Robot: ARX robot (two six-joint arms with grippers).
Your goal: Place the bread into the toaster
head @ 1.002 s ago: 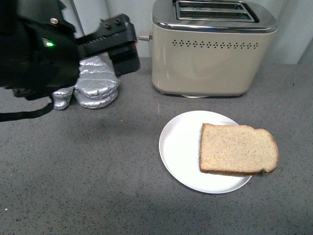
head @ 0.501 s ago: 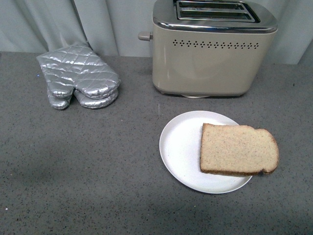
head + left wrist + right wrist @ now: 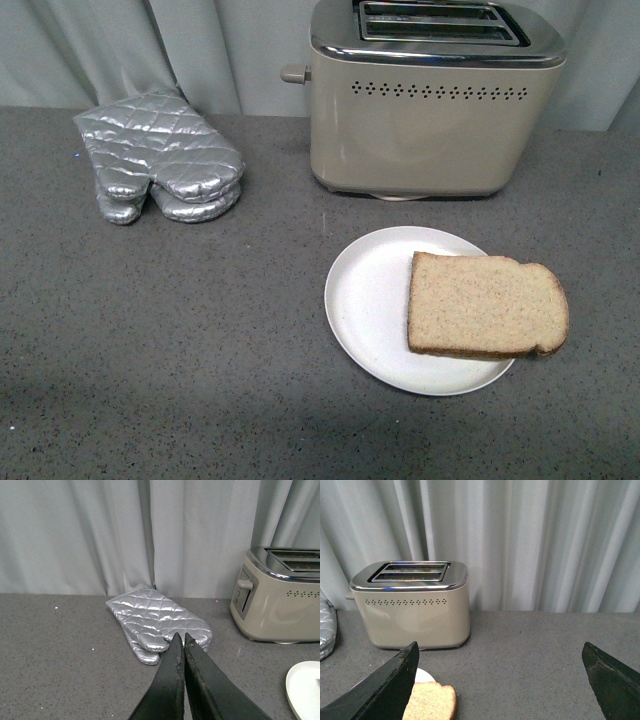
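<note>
On the grey counter (image 3: 180, 350), in the front view, the bread (image 3: 487, 305) lies flat on the right part of a round white plate (image 3: 368, 300), its rounded end reaching past the plate's right rim. Behind the plate stands the toaster (image 3: 430, 120), upright, its two slots facing up and empty, the lever knob (image 3: 294, 73) sticking out of its left end. A silver quilted oven mitt (image 3: 160, 165) lies to the left of the toaster, well apart from the plate. A pale curtain (image 3: 130, 45) hangs behind everything. Neither arm shows in this view.

From the left wrist camera, the left gripper (image 3: 181, 638) hangs above the counter with its two dark fingers pressed together, nothing between them. The mitt lies just beyond the fingertips, the toaster stands off to one side, and an edge of the plate shows in the corner. The bread is not visible here.

From the right wrist camera, the right gripper (image 3: 500, 647) has its jaws spread wide and holds nothing. The toaster stands ahead against the curtain, and the bread on the plate peeks out beside one finger (image 3: 390, 685).
</note>
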